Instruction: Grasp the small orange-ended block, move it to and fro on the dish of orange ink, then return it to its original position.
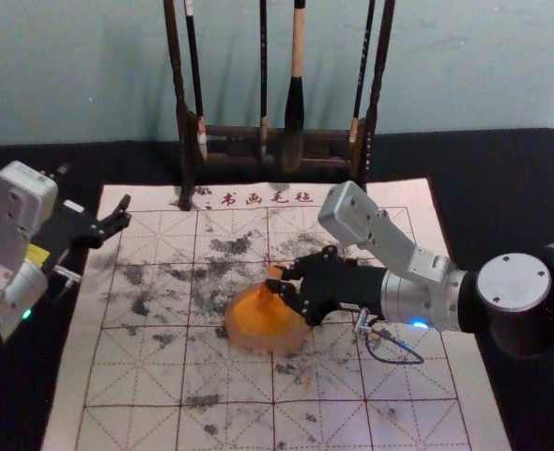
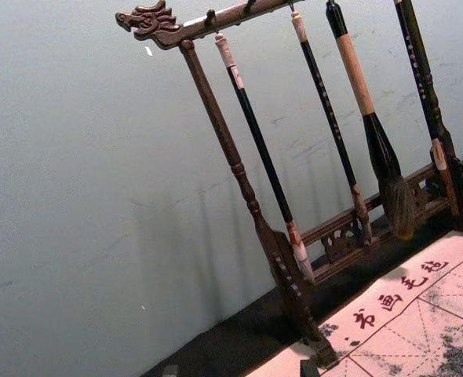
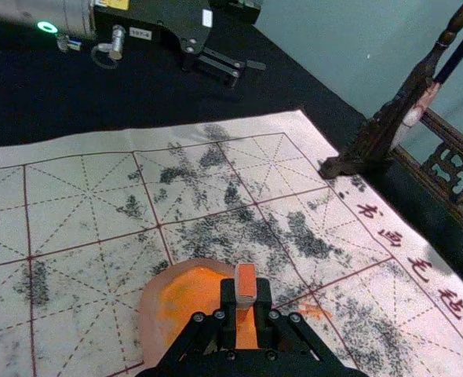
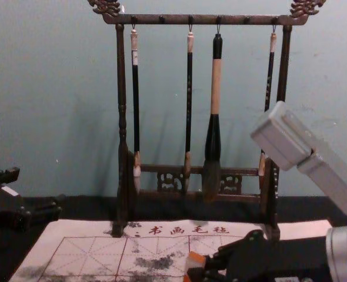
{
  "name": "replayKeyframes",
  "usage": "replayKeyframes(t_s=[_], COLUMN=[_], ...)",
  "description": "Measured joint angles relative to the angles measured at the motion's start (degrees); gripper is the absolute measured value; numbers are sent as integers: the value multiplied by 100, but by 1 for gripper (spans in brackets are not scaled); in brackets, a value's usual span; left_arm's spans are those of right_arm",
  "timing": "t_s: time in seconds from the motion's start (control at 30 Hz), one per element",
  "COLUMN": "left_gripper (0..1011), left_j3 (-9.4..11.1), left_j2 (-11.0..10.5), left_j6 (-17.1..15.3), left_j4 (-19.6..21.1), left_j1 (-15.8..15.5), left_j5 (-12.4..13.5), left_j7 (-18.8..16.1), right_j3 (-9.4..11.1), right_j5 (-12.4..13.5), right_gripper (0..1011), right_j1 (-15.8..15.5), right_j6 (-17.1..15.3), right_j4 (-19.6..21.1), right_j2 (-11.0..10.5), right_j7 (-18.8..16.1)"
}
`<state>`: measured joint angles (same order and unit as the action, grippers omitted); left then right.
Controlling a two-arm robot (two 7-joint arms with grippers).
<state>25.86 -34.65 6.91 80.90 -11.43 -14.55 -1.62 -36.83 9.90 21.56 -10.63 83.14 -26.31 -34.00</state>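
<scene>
Pinching: your one right gripper [image 1: 279, 279], black and two-fingered, closed on the block, in from about 2 o'clock of the dish (12 pointing away from you).
Block: one small pale block with orange ends [image 3: 246, 281], upright over the dish's 12 o'clock part; you can't tell whether its lower end touches the ink.
Dish: one round, pale dish of orange ink [image 1: 296, 342], on the mat.
Left gripper: your one black left gripper [image 4: 37, 189], its two fingers spread, nothing between them, near 10 o'clock of the dish.
Mat: one white, red-gridded mat [image 1: 371, 423], four dark red characters [image 1: 268, 198] at its 12 o'clock edge.
Rack: one carved dark-wood rack [image 4: 162, 20] at 12 o'clock, four hanging brushes [image 4: 216, 88], one thick, three slim.
</scene>
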Motion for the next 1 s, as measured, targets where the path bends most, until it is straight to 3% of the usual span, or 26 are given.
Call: replayKeyframes(t_s=[0.47, 1.0], left_gripper=[1001, 1001], left_j3=[0, 0], left_j2=[0, 0], left_j6=[0, 0], left_j4=[0, 0], left_j1=[0, 0], left_j5=[0, 0], left_j7=[0, 0], right_j3=[76, 200], right_j5=[-55, 12], right_gripper=[129, 129], right_j1=[13, -254], right_j6=[-17, -10], right_j4=[-69, 279], right_j2=[53, -205], right_j7=[61, 22])
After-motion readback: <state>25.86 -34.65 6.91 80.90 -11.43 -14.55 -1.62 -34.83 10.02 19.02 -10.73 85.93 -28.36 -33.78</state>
